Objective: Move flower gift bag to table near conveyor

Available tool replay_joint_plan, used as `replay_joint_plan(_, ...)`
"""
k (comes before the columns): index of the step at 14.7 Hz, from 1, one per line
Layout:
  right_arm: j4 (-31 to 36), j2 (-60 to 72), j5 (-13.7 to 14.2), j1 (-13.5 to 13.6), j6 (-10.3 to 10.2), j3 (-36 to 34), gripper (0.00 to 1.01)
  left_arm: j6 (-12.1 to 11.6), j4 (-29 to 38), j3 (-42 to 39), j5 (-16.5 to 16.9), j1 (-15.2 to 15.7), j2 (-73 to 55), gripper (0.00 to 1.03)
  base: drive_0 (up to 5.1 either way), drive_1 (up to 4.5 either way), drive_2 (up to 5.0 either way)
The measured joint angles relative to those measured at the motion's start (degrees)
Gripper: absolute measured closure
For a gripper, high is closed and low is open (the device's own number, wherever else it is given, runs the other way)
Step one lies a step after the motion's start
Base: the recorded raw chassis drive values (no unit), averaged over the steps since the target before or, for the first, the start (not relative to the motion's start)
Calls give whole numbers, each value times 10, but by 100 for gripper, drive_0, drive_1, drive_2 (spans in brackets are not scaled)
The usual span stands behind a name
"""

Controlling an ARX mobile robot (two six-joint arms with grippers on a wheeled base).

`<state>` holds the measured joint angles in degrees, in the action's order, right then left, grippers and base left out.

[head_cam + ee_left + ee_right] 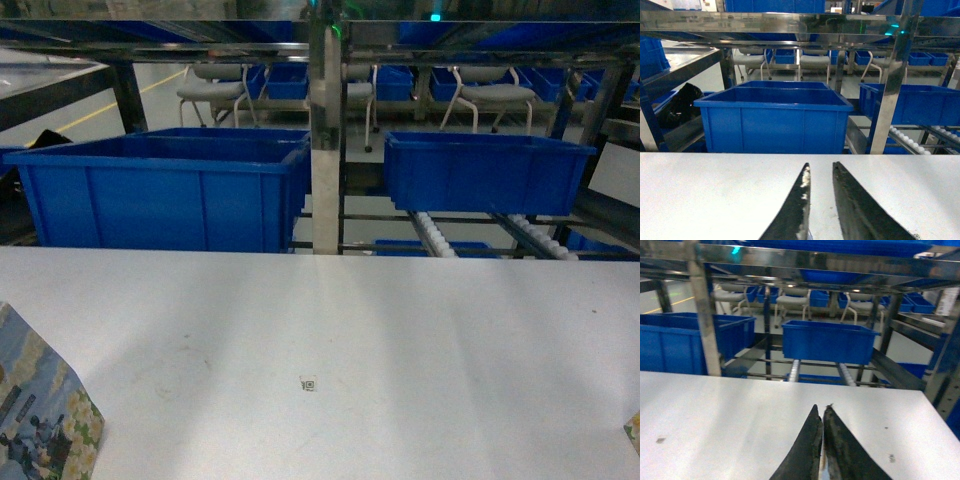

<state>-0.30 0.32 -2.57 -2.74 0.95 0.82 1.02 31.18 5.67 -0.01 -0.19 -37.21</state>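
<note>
The bag [40,410] sits at the table's [400,330] near left corner in the head view, cut off by the frame edge, so its handles are out of sight. It already rests on the table, and the conveyor [435,238] runs along the far edge, right of the steel post. The left gripper [819,172] hangs over bare tabletop with its jaws slightly apart, holding nothing; the bag does not show in its view. Probably the step is reaching for the bag: the left arm should turn back toward that corner, find the handles first, then carry the bag forward and right. The right gripper [821,415] is pressed closed, empty, aimed at the rollers.
</note>
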Motion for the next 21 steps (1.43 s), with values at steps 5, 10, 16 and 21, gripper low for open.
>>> replay_joint_plan(5,0,0,24,27,-1,0,99,-2,-74,-33,0,1,108,101,0,0,0)
replay_joint_plan(10,0,0,24,27,-1,0,99,-2,-132,-48,0,1,193,101,0,0,0)
replay_joint_plan(16,0,0,24,27,-1,0,99,-2,-209,-48,0,1,270,101,0,0,0)
replay_joint_plan(21,0,0,24,27,-1,0,99,-2,-311,-48,0,1,366,101,0,0,0)
